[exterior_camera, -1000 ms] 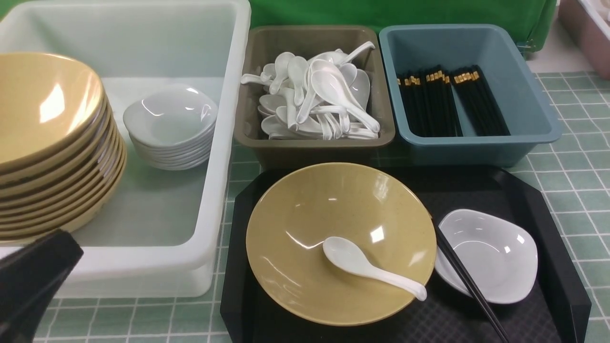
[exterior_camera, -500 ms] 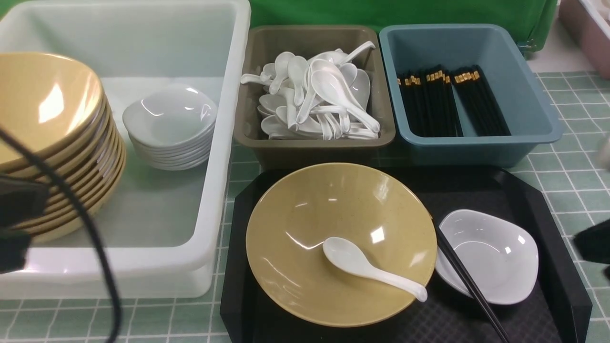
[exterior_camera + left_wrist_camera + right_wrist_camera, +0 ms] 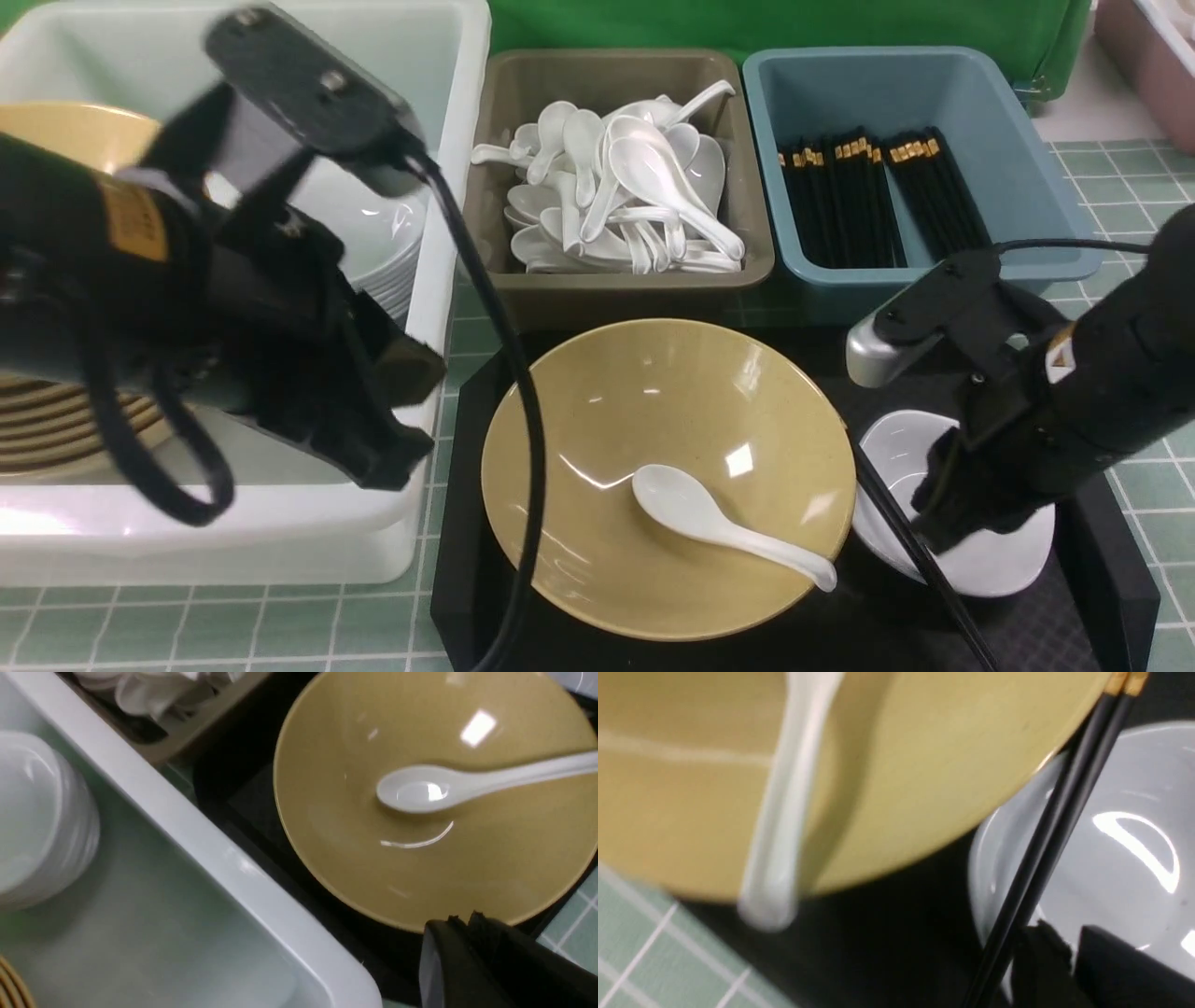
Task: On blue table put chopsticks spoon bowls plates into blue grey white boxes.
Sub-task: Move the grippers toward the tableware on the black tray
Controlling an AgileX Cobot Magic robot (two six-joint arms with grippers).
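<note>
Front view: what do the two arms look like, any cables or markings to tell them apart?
Both are black. The left arm has a yellow-orange label, a black screwed plate and a thick black cable. The right arm has a small orange-white label, a silver-grey housing and a thinner black cable.

A green backdrop (image 3: 794,23) stands behind the pale green checked tablecloth (image 3: 280,625), a pinkish bin (image 3: 1153,65) far right.
</note>
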